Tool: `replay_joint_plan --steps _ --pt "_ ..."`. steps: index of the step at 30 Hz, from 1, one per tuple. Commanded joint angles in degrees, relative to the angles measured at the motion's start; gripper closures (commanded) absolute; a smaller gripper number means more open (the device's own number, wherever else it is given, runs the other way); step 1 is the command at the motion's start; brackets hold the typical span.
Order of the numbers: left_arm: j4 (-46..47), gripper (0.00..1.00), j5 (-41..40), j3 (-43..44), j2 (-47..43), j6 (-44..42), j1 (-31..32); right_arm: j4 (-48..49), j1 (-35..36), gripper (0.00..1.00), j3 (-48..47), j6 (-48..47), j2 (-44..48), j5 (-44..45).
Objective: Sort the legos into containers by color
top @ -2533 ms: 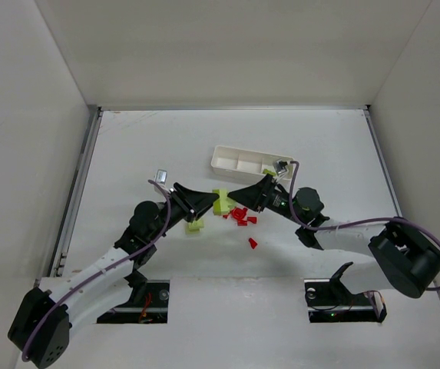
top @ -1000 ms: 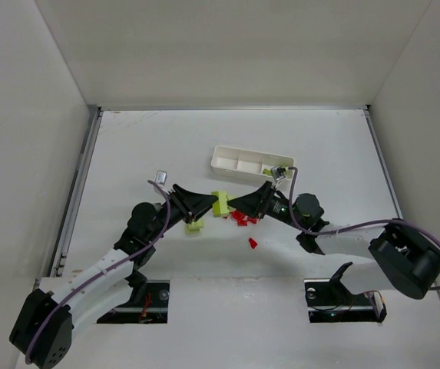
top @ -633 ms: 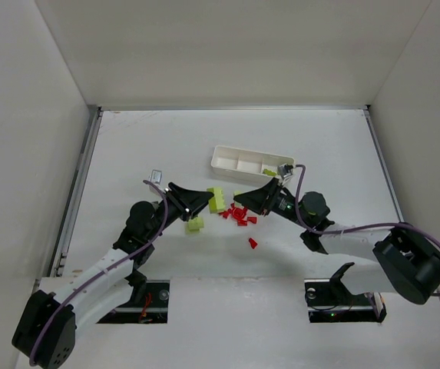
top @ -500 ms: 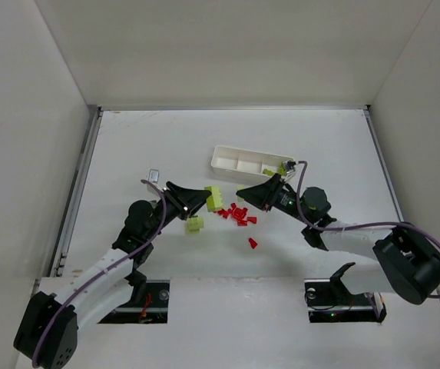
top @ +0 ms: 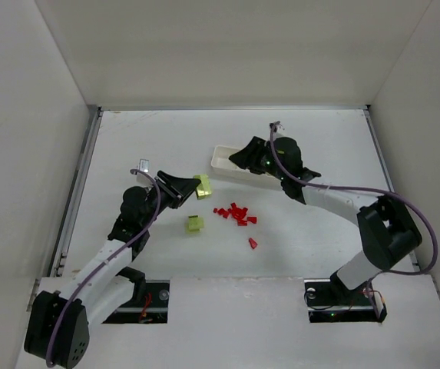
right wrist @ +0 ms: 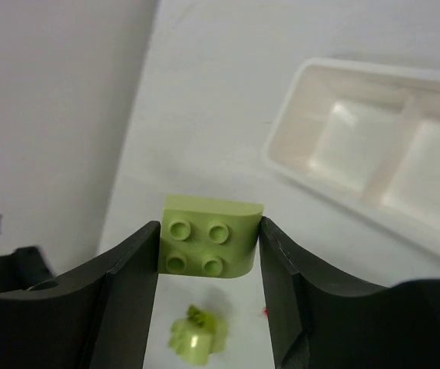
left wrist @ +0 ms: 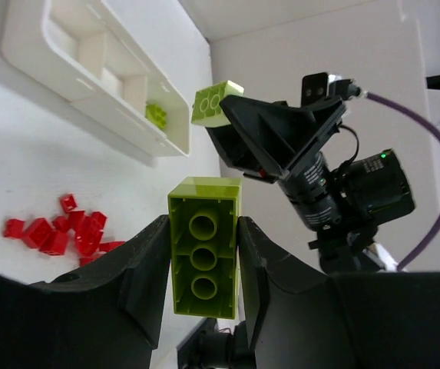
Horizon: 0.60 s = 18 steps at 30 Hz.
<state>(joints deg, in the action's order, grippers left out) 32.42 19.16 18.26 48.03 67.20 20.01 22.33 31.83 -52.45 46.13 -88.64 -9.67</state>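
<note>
**Top external view: left gripper (top: 196,187) and right gripper (top: 236,157) each loaded**

Seen from the left wrist, a long yellow-green brick (left wrist: 203,257) shows three round hollows to the lens. The left gripper's jaws are narrowed onto its two long sides and hold it clear of the table (top: 327,138). The right gripper clamps a small four-stud yellow-green brick (right wrist: 209,246) (one corner rounded) between its fingers, and in the overhead view it hangs over the white tray (top: 218,160).

The tray has three compartments. The end one, nearest the right gripper, holds one yellow-green piece (left wrist: 157,114).

The red bricks (top: 235,214) lie in a loose cluster on the table, on the near side of the tray. A single red brick (top: 253,243) lies apart from them, closer to the arm bases. Another yellow-green brick (top: 195,224) sits on the table just left of the cluster, nearer the bases than the left gripper.
</note>
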Motion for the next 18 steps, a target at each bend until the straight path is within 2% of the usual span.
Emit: replay_joint_plan --steps 1,12,18 --pt "-1.4 0.81 1.32 3.36 1.97 -3.56 -1.33 -12.47 -0.06 0.45 -6.69 -10.43 -3.2 9.4" --pt "0.44 0.81 0.0 7.22 12.69 -5.59 -0.63 -15.21 -3.31 0.44 -12.24 -15.98 -11.02 12.22" --pt "3.17 0.81 -0.44 8.63 16.3 -5.33 0.51 -14.24 -5.07 0.33 -12.68 -15.98 -12.26 11.43"
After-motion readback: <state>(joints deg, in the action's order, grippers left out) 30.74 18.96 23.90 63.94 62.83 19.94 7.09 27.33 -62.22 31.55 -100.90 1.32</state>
